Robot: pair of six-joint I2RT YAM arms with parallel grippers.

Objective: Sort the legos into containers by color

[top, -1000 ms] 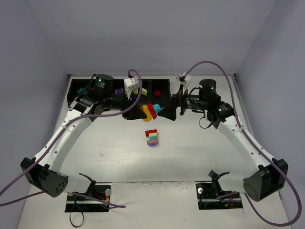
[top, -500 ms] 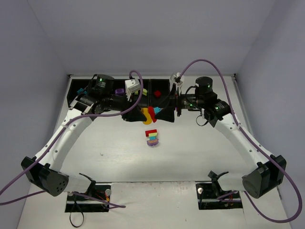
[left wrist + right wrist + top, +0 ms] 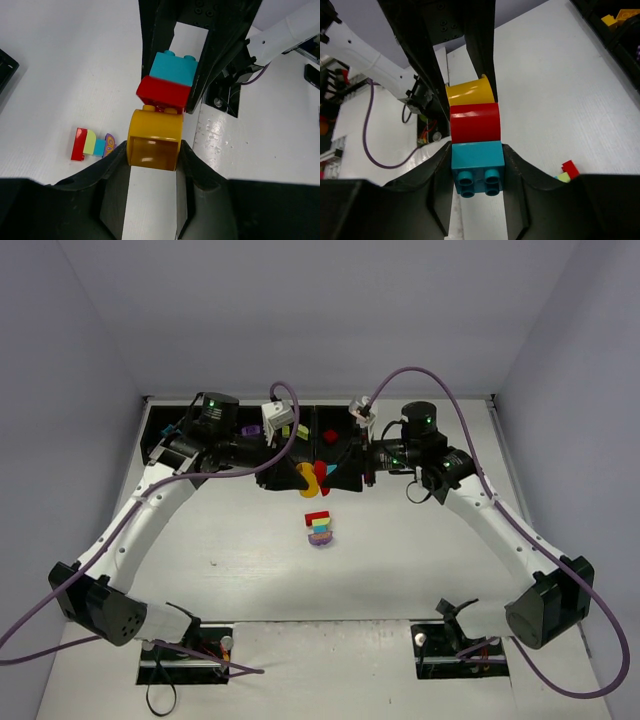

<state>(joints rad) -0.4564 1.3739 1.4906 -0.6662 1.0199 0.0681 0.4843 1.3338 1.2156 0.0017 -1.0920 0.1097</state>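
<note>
The three-brick plastic column (image 3: pixel 315 475) is up off the surface, hanging between my two tools just in front of the row of joined black plastic bins (image 3: pixel 335 420). The rounded amber-orange plastic brick (image 3: pixel 154 137) is clenched in my left tool (image 3: pixel 152 152); the square teal studded plastic brick (image 3: pixel 477 162) is gripped by my right tool (image 3: pixel 477 159); the rounded red plastic brick (image 3: pixel 475 122) is sandwiched between them, touching both.

Over the last second my right arm has swung inward toward the left one, and its tool now crowds closer over the column; the left arm has barely shifted, and the column has hardly moved. That reads to me as both ends secured, so the pull-apart can begin.

My guess for the next move is a twist or tug to break the amber-orange off the red, then each colour to its own bin; a small red piece (image 3: pixel 328 437) already lies in one. Out on the white surface (image 3: pixel 230 530), the second small stack of red, lime, teal and purple bricks (image 3: pixel 320 528) sits apart from both tools; it is yet to be sorted.
</note>
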